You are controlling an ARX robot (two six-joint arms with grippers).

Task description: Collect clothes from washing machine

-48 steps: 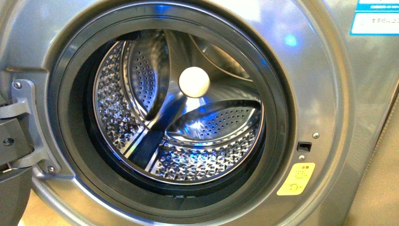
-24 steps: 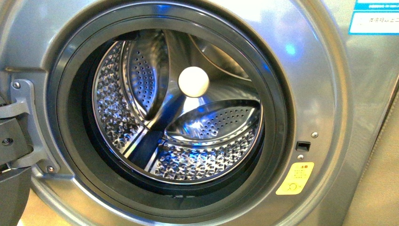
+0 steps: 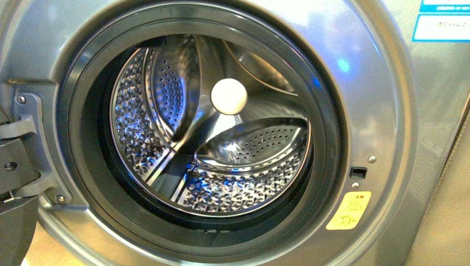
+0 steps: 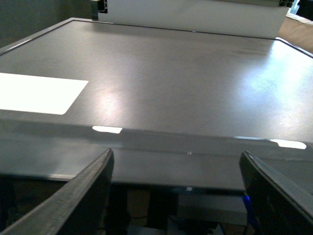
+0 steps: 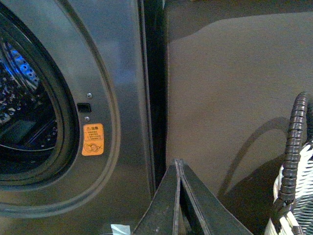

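Washing machine fills the front frame, drum showing no clothes. Right gripper clenched empty, porthole at frame left, nearer; left gripper spread, above the machine's top.

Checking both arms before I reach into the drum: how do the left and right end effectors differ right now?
The left end effector has its fingers spread wide apart; the right end effector has its fingers pressed together. The left one faces a flat grey metal surface; the right one sits by the washing machine front, beside a woven basket. Both are dark-fingered and hold nothing.
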